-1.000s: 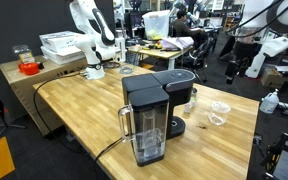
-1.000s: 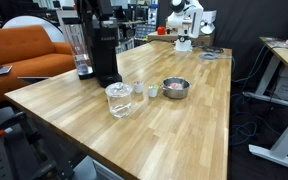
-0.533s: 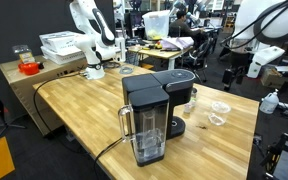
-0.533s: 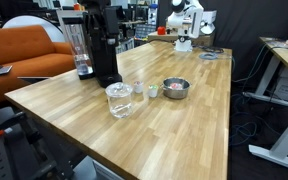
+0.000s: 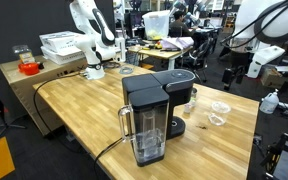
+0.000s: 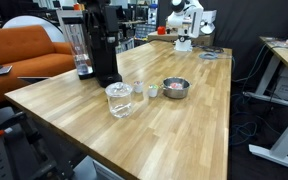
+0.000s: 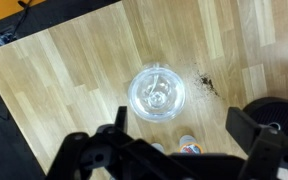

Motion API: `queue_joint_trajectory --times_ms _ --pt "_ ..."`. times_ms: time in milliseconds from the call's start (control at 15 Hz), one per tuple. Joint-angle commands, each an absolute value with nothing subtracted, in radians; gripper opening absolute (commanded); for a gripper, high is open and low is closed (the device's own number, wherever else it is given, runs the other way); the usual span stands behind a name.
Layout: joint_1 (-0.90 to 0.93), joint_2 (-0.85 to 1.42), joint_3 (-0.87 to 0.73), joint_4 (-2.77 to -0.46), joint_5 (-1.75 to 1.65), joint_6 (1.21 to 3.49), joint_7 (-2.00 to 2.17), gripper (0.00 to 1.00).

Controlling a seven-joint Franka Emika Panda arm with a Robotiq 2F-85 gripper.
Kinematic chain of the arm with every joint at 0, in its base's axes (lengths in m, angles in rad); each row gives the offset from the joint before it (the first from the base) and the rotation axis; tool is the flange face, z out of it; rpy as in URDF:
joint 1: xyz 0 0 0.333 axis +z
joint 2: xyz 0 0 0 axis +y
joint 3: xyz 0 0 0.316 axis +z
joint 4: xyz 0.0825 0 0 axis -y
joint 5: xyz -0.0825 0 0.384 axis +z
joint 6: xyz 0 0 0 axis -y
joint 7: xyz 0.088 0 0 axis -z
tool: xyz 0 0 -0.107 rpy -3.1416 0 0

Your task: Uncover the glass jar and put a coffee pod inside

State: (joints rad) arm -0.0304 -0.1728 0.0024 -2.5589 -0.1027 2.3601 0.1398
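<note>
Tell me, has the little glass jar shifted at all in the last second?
No. The glass jar sits in the same spot, just in front of the coffee machine.

The glass jar is clear, coffee machine black, table pale wood-grain.

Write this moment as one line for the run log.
gripper: open, empty, above jar | lid: on jar | jar: on table | step: uncovering not yet done

my claw: jaws spread wide, gripping nothing | my wrist: aimed straight down | pose: hovering, touching nothing
</note>
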Motion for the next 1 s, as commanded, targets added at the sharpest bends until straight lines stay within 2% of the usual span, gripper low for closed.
queue_joint_trajectory --times_ms 0,667,933 --pt "-0.036 -0.145 0.003 -2.548 -0.099 2.383 0.168 1.0" --pt "-0.045 0.115 -0.031 -2.474 0.101 2.442 0.023 1.0" --pt "-0.037 0.117 -0.035 -2.477 0.079 2.438 0.049 1.0"
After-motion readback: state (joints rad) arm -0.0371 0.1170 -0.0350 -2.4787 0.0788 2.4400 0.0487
